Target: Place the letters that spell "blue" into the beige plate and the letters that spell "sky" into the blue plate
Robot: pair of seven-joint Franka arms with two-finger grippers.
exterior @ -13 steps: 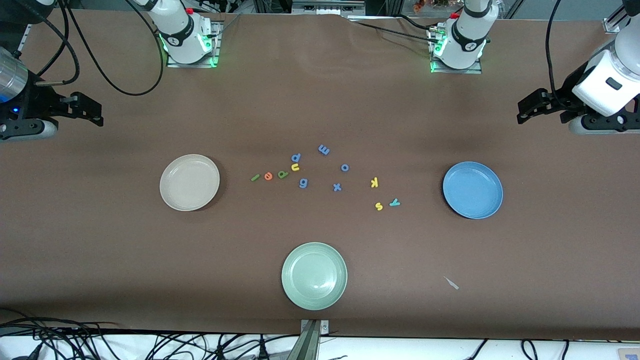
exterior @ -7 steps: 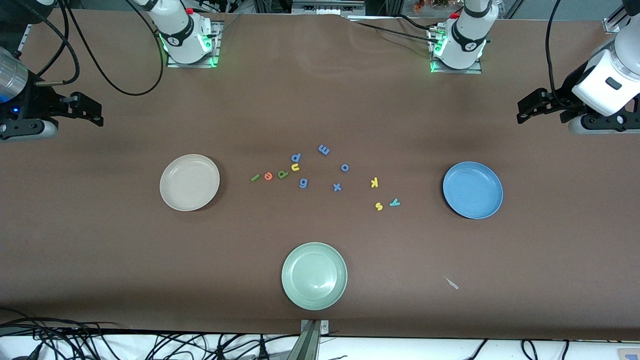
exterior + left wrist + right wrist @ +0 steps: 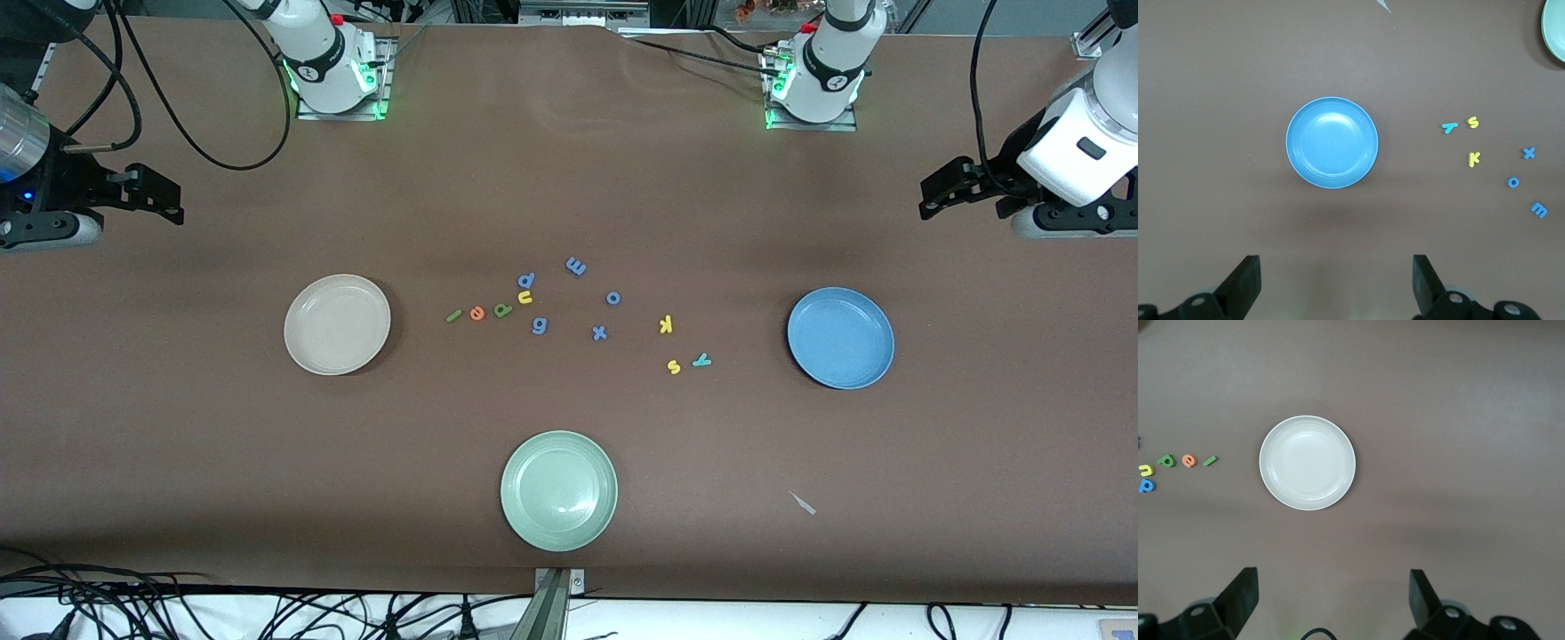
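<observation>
Both arms waited. Left gripper (image 3: 944, 188) at frame's right edge, right gripper (image 3: 153, 192) at left edge, both w/ jaws apart, empty. Beige plate (image 3: 337, 324) mid-left, blue plate (image 3: 840, 338) mid-right. Green l (image 3: 453, 315), orange e (image 3: 477, 312), green b (image 3: 503, 309), yellow u (image 3: 524, 297), yellow k (image 3: 665, 324), yellow s (image 3: 673, 366), teal y (image 3: 701, 360) lay centre-frame on table (image 3: 178, 427).

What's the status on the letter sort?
Left pincer, right pincer open, waiting high. Letters on table; beige plate, blue plate empty. Nothing blocking.
</observation>
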